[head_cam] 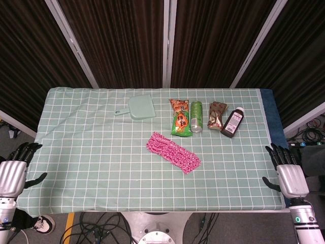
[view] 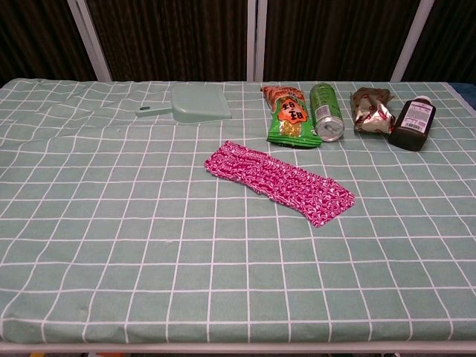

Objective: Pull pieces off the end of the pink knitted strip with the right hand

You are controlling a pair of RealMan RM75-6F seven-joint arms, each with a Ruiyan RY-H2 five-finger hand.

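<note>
The pink knitted strip (head_cam: 172, 152) (view: 279, 181) lies flat near the middle of the checked tablecloth, running from upper left to lower right. My right hand (head_cam: 286, 170) hangs off the table's right edge, fingers apart and holding nothing, far from the strip's near end. At the table's left edge my left hand (head_cam: 16, 168) is likewise open with fingers spread. Neither hand shows in the chest view.
Behind the strip lie a pale green dustpan (head_cam: 138, 108) (view: 195, 103), a green snack bag (head_cam: 181, 118) (view: 290, 117), a green can (head_cam: 196, 116) (view: 326, 111), a brown snack packet (head_cam: 217, 114) (view: 372, 110) and a dark bottle (head_cam: 233, 122) (view: 413, 123). Cables lie on the floor below.
</note>
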